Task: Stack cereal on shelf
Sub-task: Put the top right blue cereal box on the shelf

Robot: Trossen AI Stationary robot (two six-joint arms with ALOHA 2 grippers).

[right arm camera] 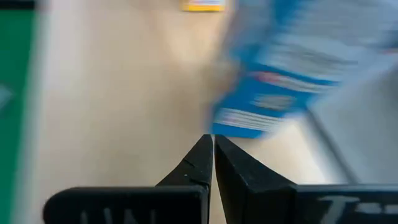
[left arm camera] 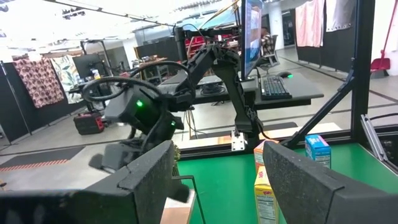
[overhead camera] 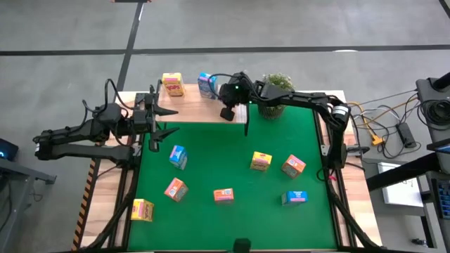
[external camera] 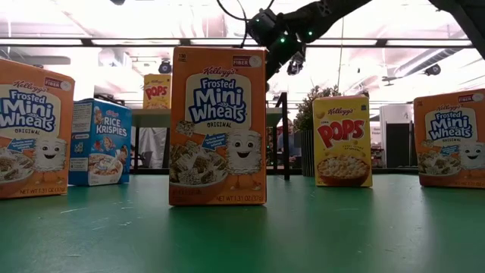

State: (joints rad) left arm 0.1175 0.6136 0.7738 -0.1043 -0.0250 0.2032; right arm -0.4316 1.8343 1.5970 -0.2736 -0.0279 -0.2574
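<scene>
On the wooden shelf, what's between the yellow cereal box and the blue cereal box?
Nothing: in the high view, bare light-wood shelf separates the yellow box from the blue box.

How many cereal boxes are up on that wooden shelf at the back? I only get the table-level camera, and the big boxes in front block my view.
Observer: Two. From above, a yellow box and a blue box stand on the shelf, with a gap between them.
Operator: Is the arm overhead carrying anything?
Observer: No. That is the right gripper. Its own camera shows the fingers shut on nothing, just short of the blue box.
Operator: Where's the other arm? I can't see it at all.
Observer: The left gripper hovers open and empty by the shelf's left end.
</scene>
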